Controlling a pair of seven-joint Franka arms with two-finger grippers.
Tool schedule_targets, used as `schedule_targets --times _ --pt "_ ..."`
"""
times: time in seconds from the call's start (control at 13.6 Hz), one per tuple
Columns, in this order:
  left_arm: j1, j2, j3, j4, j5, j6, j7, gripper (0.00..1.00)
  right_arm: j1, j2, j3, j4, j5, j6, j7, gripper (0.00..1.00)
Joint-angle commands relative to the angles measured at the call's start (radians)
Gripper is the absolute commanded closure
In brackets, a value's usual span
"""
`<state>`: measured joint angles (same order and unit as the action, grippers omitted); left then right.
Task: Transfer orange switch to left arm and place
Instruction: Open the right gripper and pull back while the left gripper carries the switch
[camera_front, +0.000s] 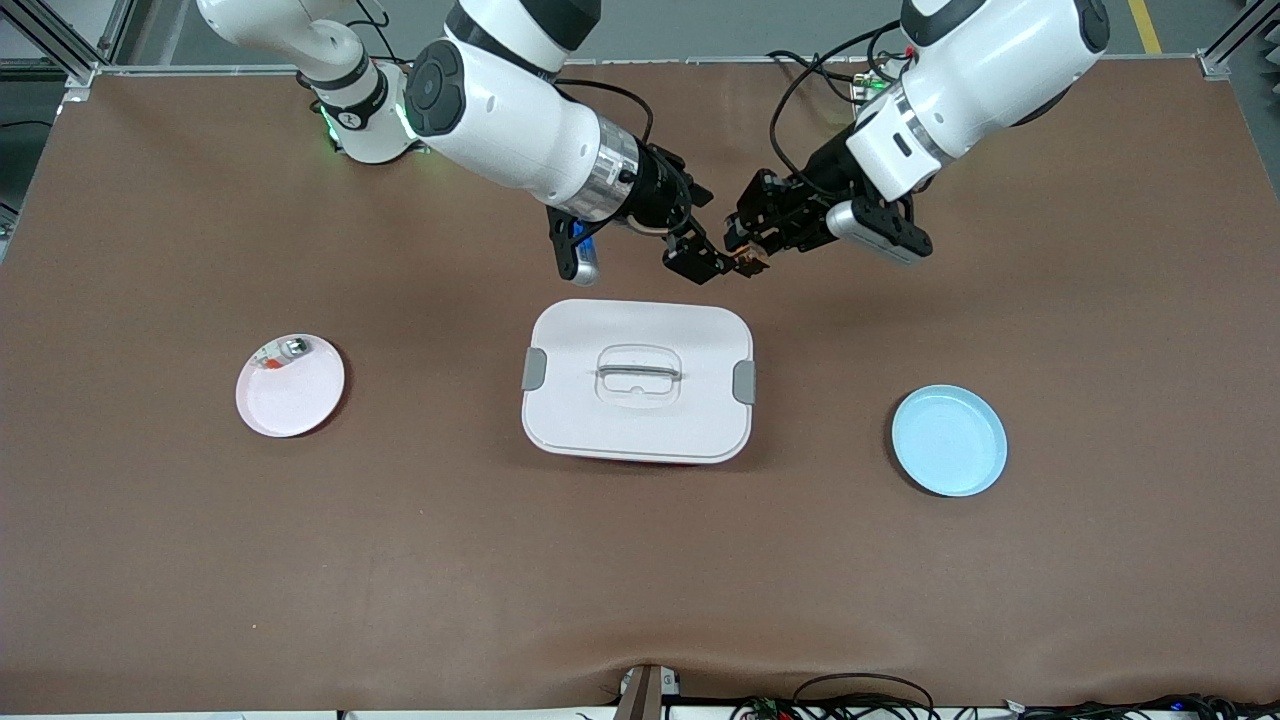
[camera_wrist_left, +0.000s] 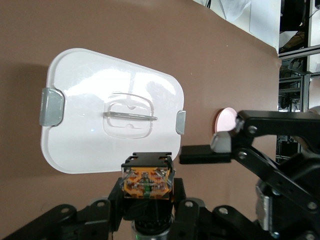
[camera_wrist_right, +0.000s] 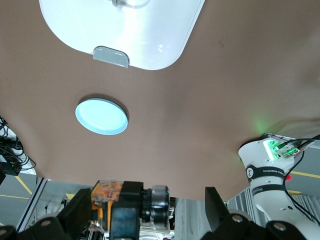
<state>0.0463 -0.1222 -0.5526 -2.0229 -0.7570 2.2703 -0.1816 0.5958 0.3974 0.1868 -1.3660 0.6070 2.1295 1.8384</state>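
Hanging in the air well above the table, the two grippers meet nose to nose a little farther from the front camera than the box. The left gripper is pinched tight on the orange switch, which sits squarely between its fingers with its orange face toward the wrist camera. The right gripper has its fingers spread wide on either side of the switch, and I see one finger standing just beside it without pressing in (the right wrist view shows the same gap, the switch near one finger and the other finger well apart).

The box sits in the middle of the table, lid on, grey latches at both ends. A pink plate lies toward the right arm's end, carrying a small silver-and-white piece at its rim. A blue plate lies toward the left arm's end.
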Motion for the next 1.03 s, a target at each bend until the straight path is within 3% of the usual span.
schedule_targets --times 0.0,0.37,0.81,0.95 --pt "0.055 0.012 -0.004 0.004 0.092 -0.049 0.043 1.00 -0.010 0.003 -0.004 0.021 0.016 -0.023 0.007 0.00" --pt "0.135 0.055 -0.004 0.006 0.326 -0.113 0.210 1.00 -0.079 -0.009 -0.006 0.015 0.008 -0.115 -0.062 0.00" --pt "0.222 0.168 -0.003 0.013 0.579 -0.124 0.584 1.00 -0.214 -0.083 -0.010 0.002 -0.009 -0.426 -0.391 0.00" --pt "0.259 0.216 -0.003 0.027 0.663 -0.124 0.739 1.00 -0.250 -0.124 -0.010 -0.024 -0.064 -0.502 -0.506 0.00"
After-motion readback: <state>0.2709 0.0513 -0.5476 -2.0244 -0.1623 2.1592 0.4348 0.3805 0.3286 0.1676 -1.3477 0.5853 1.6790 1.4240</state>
